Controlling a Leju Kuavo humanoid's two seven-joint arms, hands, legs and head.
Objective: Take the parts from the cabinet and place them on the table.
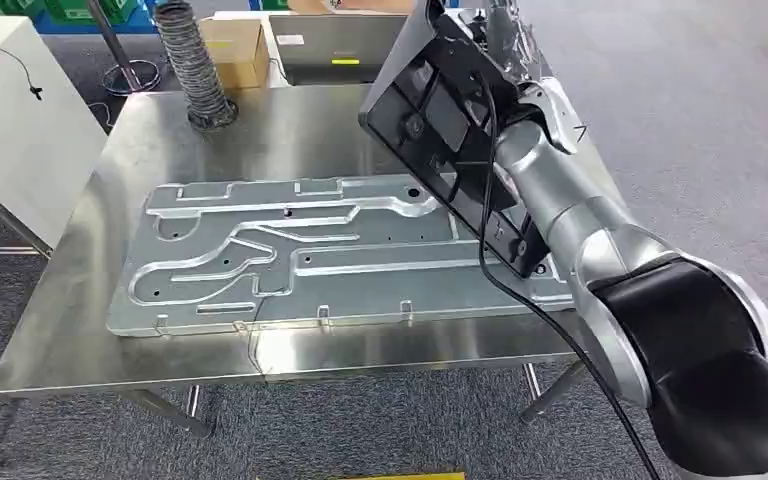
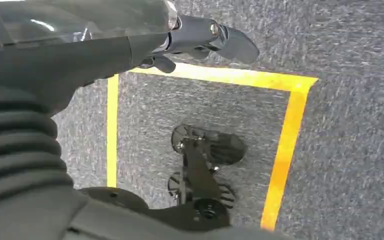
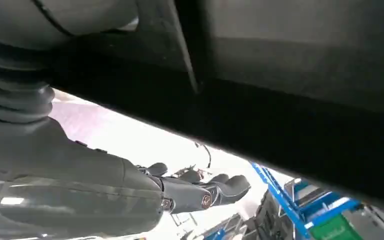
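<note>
Right hand (image 1: pixel 520 75) carries the flat black moulded plastic panel (image 1: pixel 440 130), tilted, above the right end of the steel counter (image 1: pixel 160 130); fingers (image 3: pixel 220 187) are open and straight. Looks stiff, light, awkwardly broad: an edge grip risks swing. Left hand (image 2: pixel 200 37) hangs, open and empty.

The head view looks down on the steel surface (image 1: pixel 80 300); the left wrist view faces carpet; the right wrist view sits close under a black panel (image 3: pixel 290 100).
</note>
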